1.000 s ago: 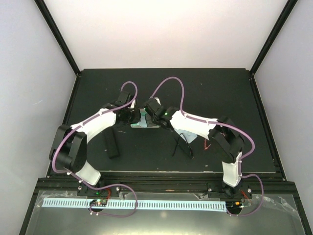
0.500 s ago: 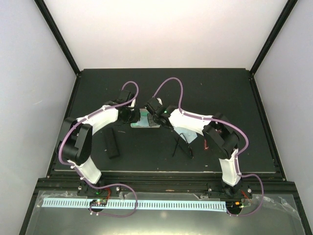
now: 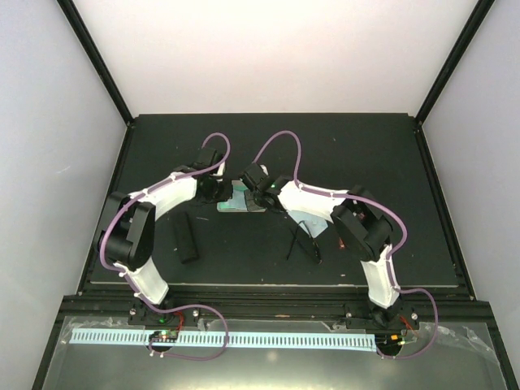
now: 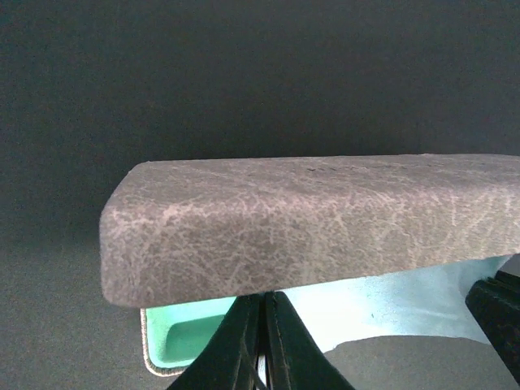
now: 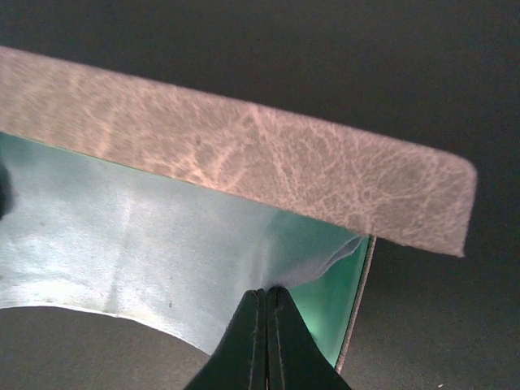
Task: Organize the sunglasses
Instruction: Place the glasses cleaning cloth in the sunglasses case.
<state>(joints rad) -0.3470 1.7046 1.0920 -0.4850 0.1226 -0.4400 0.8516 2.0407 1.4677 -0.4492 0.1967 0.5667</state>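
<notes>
Early days, I reckon. Right gripper (image 5: 266, 292) is pinching the cloth (image 5: 122, 236) in the beige case (image 4: 309, 219); left gripper (image 4: 262, 299) is pressed shut beneath it. Black sunglasses (image 3: 305, 242) lie loose near the right arm; can't spot the red pair.

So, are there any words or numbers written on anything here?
None can be read.
The beige case shows only crackled leather.
The light blue cloth is plain.
The white strip at the near edge has tick marks, but anything printed there is too small to read.
</notes>
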